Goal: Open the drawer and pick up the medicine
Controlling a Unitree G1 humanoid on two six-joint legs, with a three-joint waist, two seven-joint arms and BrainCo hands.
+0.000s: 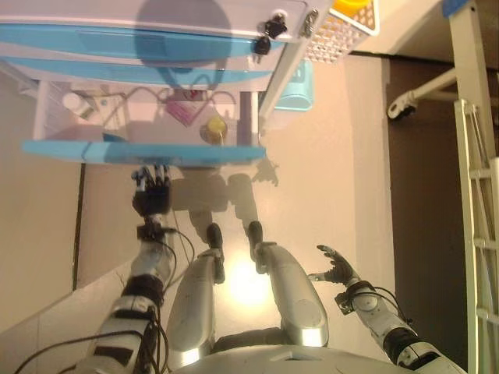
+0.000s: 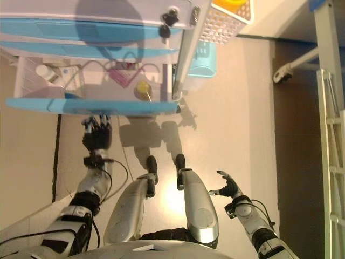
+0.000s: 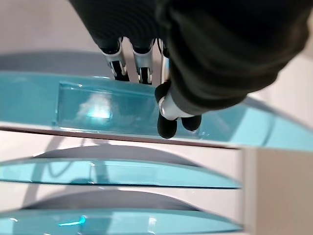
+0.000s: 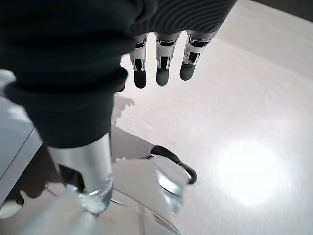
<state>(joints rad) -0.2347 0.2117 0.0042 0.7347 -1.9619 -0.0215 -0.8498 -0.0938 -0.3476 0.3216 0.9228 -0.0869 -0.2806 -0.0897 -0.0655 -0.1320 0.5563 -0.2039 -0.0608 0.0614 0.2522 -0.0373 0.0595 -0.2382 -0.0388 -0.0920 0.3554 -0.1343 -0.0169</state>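
Observation:
A white drawer unit (image 1: 156, 15) with blue fronts stands ahead of me. Its lowest drawer (image 1: 140, 152) is pulled out. Inside it lie a white bottle (image 1: 76, 103), a pink packet (image 1: 181, 111) and a yellow-capped item (image 1: 213, 128). My left hand (image 1: 152, 191) is just before the drawer's blue front, fingers straight and pointing at it. In the left wrist view the fingertips (image 3: 118, 73) are at the front's upper edge by its clear handle (image 3: 122, 110). My right hand (image 1: 337, 270) hangs low at my right side, open and empty.
A white mesh basket (image 1: 343, 35) with something yellow in it sits beside the unit's top. A light blue bin (image 1: 299, 86) stands on the floor by the unit. Keys (image 1: 273, 27) hang from the unit's corner. A white metal frame (image 1: 475, 156) runs along the right.

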